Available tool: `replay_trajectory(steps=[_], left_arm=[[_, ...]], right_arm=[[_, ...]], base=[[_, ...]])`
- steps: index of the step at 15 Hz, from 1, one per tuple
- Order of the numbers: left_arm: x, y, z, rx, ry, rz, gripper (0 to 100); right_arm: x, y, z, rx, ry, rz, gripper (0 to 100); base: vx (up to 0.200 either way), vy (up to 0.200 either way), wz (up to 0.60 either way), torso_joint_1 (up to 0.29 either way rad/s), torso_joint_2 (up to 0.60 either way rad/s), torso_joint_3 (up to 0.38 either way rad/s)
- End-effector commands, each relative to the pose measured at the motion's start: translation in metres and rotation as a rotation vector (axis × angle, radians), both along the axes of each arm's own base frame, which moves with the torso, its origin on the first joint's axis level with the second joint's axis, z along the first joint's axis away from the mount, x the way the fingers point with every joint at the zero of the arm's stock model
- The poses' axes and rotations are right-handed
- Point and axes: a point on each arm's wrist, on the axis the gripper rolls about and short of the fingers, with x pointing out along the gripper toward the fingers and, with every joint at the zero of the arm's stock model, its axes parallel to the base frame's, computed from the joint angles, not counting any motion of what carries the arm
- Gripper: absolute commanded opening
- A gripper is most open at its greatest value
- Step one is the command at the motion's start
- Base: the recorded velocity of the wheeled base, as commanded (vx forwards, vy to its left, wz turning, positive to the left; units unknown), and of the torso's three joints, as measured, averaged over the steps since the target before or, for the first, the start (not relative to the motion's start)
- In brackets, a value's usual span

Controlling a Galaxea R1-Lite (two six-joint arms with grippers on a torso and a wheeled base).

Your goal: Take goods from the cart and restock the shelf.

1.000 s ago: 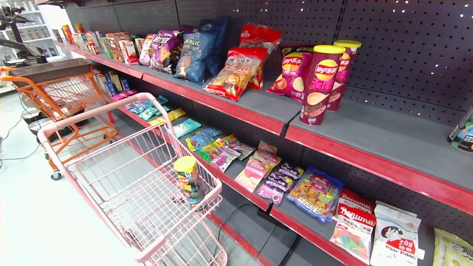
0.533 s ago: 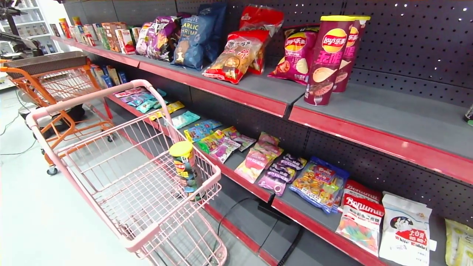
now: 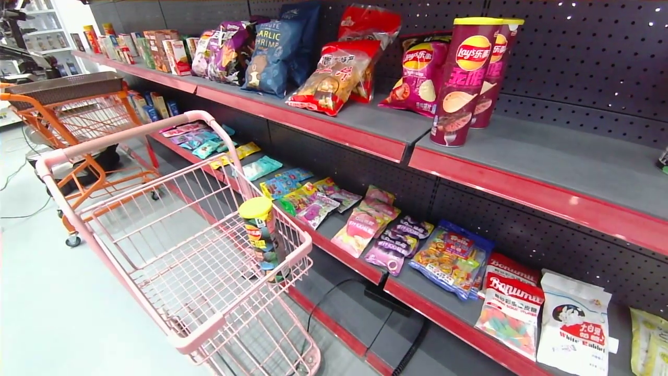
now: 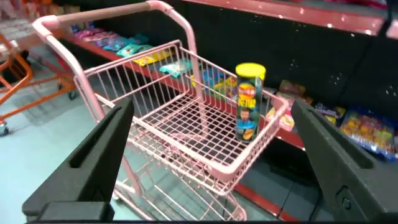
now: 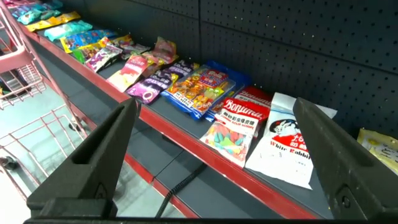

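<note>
One chip can (image 3: 262, 237): I am seeing it standing upright inside the pink cart (image 3: 125, 137), in the basket corner nearest the shelf, close to the wire wall.
Left gripper (image 4: 211, 107): I am holding it facing the cart with the fingers spread wide and nothing between them; the can is ahead of it.
Right gripper (image 5: 214, 106): it is hanging near the lower shelf's candy bags (image 5: 199, 84), fingers wide apart and empty.
Handling: I am judging the can light, stiff-walled and smooth, so likely to tip or slide. I am planning to pinch it around the mid-body, below the yellow lid.
Upper shelf (image 3: 548, 162): bare grey room is lying beside the two purple chip cans (image 3: 462, 83).
</note>
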Motion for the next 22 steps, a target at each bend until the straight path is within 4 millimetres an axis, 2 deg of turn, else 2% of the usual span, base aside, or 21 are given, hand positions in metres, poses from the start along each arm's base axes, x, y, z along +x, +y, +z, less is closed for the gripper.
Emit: replay_trajectory(steps=[1, 2, 3, 4, 5, 6, 7, 8, 9, 12, 15, 17, 19, 22], left_arm=[[0.139, 0.01, 0.067, -0.07, 0.297, 0.134, 100], [0.167, 0.013, 0.058, -0.073, 0.348, 0.123, 100], [0.197, 0.014, 0.047, -0.086, 0.372, 0.033, 100], [0.206, 0.014, 0.042, -0.092, 0.379, -0.014, 100], [0.226, 0.015, 0.026, -0.072, 0.404, -0.158, 100], [0.235, 0.017, 0.016, -0.032, 0.436, -0.191, 100], [0.253, 0.021, -0.004, 0.04, 0.492, -0.222, 100], [0.267, 0.021, -0.014, 0.036, 0.507, -0.252, 100], [0.272, 0.021, -0.018, 0.033, 0.506, -0.276, 100], [0.302, 0.008, -0.05, 0.031, 0.518, -0.398, 100], [0.318, -0.006, -0.071, 0.036, 0.519, -0.473, 100], [0.326, -0.014, -0.079, 0.038, 0.524, -0.517, 100], [0.344, -0.029, -0.093, 0.055, 0.508, -0.554, 100], [0.362, -0.04, -0.102, 0.07, 0.479, -0.582, 100]], right_arm=[[0.0, 0.0, 0.0, 0.0, 0.0, 0.001, 100], [0.0, 0.0, 0.0, 0.0, 0.0, 0.001, 100], [0.0, 0.0, 0.0, -0.001, 0.0, 0.001, 100], [0.0, 0.0, 0.0, -0.001, 0.0, 0.002, 100], [0.0, 0.0, 0.0, -0.001, 0.002, 0.001, 100], [0.0, 0.0, 0.0, -0.001, 0.0, 0.002, 100], [0.0, 0.0, 0.0, -0.003, 0.0, 0.001, 100], [0.0, 0.0, 0.0, -0.001, 0.002, 0.001, 100], [0.0, 0.0, 0.0, -0.003, 0.0, 0.002, 100], [0.0, 0.0, 0.0, -0.003, 0.0, 0.001, 100], [0.0, 0.0, 0.0, -0.004, 0.0, 0.001, 100], [0.0, 0.0, 0.0, -0.004, 0.0, 0.001, 100], [0.0, 0.0, 0.0, -0.004, 0.0, 0.001, 100], [0.0, 0.0, 0.0, -0.004, 0.002, 0.001, 100]], base=[[0.0, 0.0, 0.0, 0.0, 0.0, 0.0], [0.0, 0.0, 0.0, 0.0, 0.0, 0.0], [0.0, 0.0, 0.0, 0.0, 0.0, 0.0], [0.0, 0.0, 0.0, 0.0, 0.0, 0.0], [0.0, 0.0, 0.0, 0.0, 0.0, 0.0], [0.0, 0.0, 0.0, 0.0, 0.0, 0.0], [0.0, 0.0, 0.0, 0.0, 0.0, 0.0], [0.0, 0.0, 0.0, 0.0, 0.0, 0.0], [0.0, 0.0, 0.0, 0.0, 0.0, 0.0], [0.0, 0.0, 0.0, 0.0, 0.0, 0.0], [0.0, 0.0, 0.0, 0.0, 0.0, 0.0], [0.0, 0.0, 0.0, 0.0, 0.0, 0.0], [0.0, 0.0, 0.0, 0.0, 0.0, 0.0], [0.0, 0.0, 0.0, 0.0, 0.0, 0.0]])
